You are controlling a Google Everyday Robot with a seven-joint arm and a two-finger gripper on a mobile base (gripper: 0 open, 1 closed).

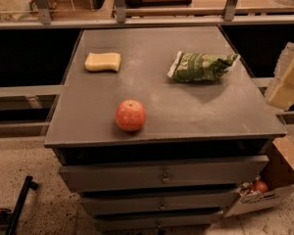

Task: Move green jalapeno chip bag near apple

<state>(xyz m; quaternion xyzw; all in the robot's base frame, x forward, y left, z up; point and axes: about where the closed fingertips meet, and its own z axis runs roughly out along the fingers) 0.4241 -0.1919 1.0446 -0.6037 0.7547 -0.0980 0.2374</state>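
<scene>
The green jalapeno chip bag (pixel 202 66) lies on its side on the far right part of the grey cabinet top (pixel 186 111), its white sealed ends pointing left and right. The red-orange apple (pixel 131 115) stands near the front edge, left of centre, well apart from the bag. My gripper (pixel 286 80) shows as a pale shape at the right edge of the view, beyond the cabinet's right side and to the right of the bag. It touches neither the bag nor the apple.
A pale yellow sponge (pixel 103 61) lies at the far left of the top. Drawers (pixel 161 175) face me below. A cardboard box (pixel 274 185) stands on the floor at the right. A railing (pixel 137 18) runs behind the cabinet.
</scene>
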